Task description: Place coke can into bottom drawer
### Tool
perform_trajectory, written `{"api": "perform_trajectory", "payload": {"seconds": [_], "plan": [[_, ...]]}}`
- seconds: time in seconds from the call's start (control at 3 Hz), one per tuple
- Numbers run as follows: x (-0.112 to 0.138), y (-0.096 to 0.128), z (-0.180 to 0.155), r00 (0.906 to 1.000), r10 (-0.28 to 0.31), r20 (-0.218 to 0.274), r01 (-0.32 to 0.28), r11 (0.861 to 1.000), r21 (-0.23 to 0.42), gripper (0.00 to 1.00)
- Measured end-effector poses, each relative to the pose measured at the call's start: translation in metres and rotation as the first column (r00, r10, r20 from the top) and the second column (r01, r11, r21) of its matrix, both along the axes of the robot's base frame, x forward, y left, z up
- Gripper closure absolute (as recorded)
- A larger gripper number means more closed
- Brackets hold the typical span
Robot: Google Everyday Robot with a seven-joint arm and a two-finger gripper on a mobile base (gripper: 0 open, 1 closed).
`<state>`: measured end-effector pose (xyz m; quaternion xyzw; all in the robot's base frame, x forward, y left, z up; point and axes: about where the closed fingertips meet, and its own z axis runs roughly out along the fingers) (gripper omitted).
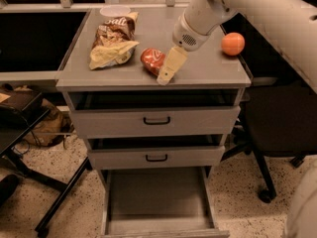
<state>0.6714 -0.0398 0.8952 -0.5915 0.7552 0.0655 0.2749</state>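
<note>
The coke can (151, 59) lies on its side on the grey cabinet top (208, 68), just right of the chip bag. My gripper (166, 72) hangs from the white arm (198, 21) at the can's right side, close to it and low over the cabinet's front edge. The bottom drawer (156, 202) is pulled out at floor level, and its flat grey inside is bare.
A brown-and-yellow chip bag (113, 43) and a white lid (115, 10) lie at the top's left and back. An orange (233, 43) sits at the right. Two upper drawers with black handles (156, 120) stand slightly ajar. A dark chair (277, 123) stands to the right.
</note>
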Motion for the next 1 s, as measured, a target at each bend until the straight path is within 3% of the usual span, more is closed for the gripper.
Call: {"api": "perform_trajectory", "payload": {"seconds": [1.0], "plan": [[0.029,0.024,-0.008,0.9985,-0.043,-0.034,0.041,0.997,-0.061,0.00]]}}
